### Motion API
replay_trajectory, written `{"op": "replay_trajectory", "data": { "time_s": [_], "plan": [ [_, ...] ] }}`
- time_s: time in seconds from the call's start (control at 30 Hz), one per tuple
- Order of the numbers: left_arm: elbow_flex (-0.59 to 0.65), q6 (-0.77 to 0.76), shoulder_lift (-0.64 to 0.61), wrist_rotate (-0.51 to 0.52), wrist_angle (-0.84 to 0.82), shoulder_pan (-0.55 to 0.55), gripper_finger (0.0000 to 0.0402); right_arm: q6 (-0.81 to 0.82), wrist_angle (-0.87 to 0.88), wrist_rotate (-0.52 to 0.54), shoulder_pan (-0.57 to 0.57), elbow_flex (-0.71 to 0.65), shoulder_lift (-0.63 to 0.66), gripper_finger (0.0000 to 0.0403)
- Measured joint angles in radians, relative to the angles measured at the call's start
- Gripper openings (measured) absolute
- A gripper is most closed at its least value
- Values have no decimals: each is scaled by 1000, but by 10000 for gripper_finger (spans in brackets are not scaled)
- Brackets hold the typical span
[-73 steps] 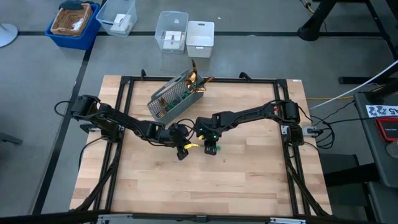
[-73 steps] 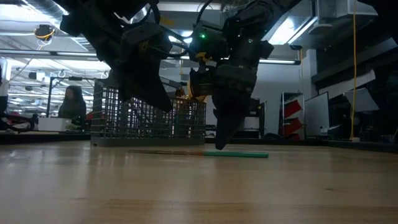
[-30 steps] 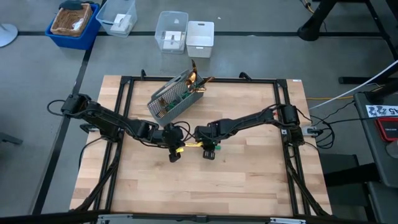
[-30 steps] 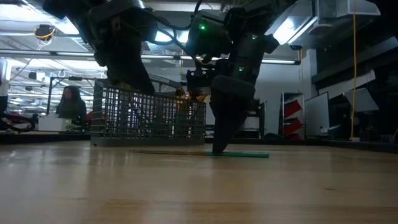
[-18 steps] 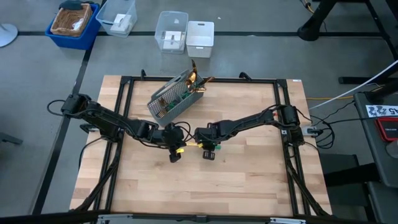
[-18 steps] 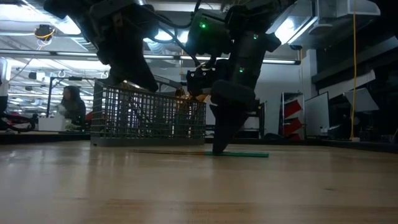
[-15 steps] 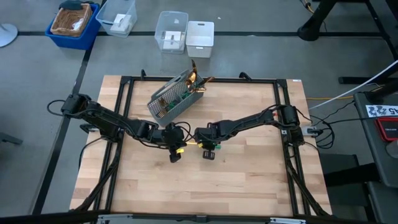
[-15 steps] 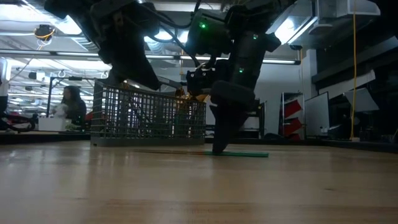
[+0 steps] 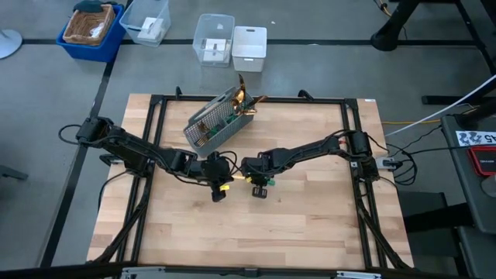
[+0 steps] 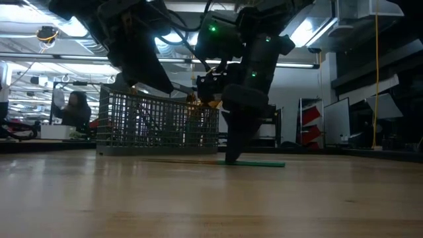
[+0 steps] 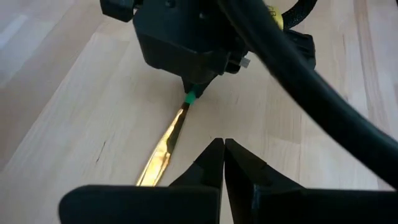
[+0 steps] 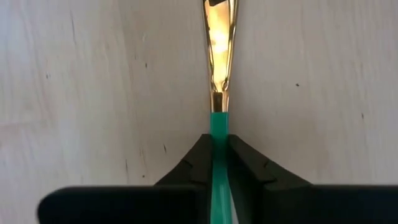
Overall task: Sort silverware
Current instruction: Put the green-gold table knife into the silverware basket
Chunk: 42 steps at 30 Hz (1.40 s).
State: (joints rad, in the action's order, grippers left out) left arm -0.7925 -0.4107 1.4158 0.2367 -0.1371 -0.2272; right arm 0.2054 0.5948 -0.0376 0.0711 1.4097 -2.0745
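One piece of silverware, a slim gold head [image 12: 221, 43] on a teal handle [image 12: 219, 124], lies flat on the wooden table between my two grippers [image 9: 237, 180]. My right gripper [image 12: 219, 142] [image 9: 260, 186] points down and is shut on it. My left gripper [image 11: 223, 144] [image 9: 219, 188] hovers just left of the gold head [image 11: 163, 152], shut and touching nothing. More silverware [image 9: 244, 99] sticks out of the grey mesh caddy [image 9: 219, 120], which stands on the far part of the table [image 10: 158, 125]. My right gripper pinches the teal handle between its two fingers [image 12: 198, 155], just behind where the handle meets the gold head [image 12: 218, 119]. The fingers come from above, pointing down, across the handle. The piece lies flat on the table, its handle's free end [image 10: 264, 164] reaching out past the fingers.
The caddy sits slantwise near the table's far edge. Off the table beyond it stand clear plastic bins [image 9: 231, 40] and a blue bin [image 9: 91, 29]. Bare wood [image 9: 256, 232] lies toward the near edge. A person [image 10: 76, 109] sits in the room behind.
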Motion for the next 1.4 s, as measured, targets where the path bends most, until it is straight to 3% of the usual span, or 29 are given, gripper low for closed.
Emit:
{"op": "replay_trajectory", "data": {
  "time_s": [0.23,0.57,0.77,1.0,1.23,1.4],
  "plan": [
    [0,17,0,0,0,0,11,-1,-17,-18,0,31,-6,38],
    [0,17,0,-13,-1,0,86,31,-17,-100,1,34,-5,39],
    [0,18,0,-20,0,-2,110,34,-19,-146,0,34,-4,39],
    [0,51,-3,-33,-3,-2,104,34,-23,-193,0,35,-2,39],
    [0,52,-74,-198,-40,-2,82,34,-27,-210,0,38,2,40],
    [0,29,-160,-251,-147,-13,71,36,-35,-211,0,40,3,40]
  ]
}}
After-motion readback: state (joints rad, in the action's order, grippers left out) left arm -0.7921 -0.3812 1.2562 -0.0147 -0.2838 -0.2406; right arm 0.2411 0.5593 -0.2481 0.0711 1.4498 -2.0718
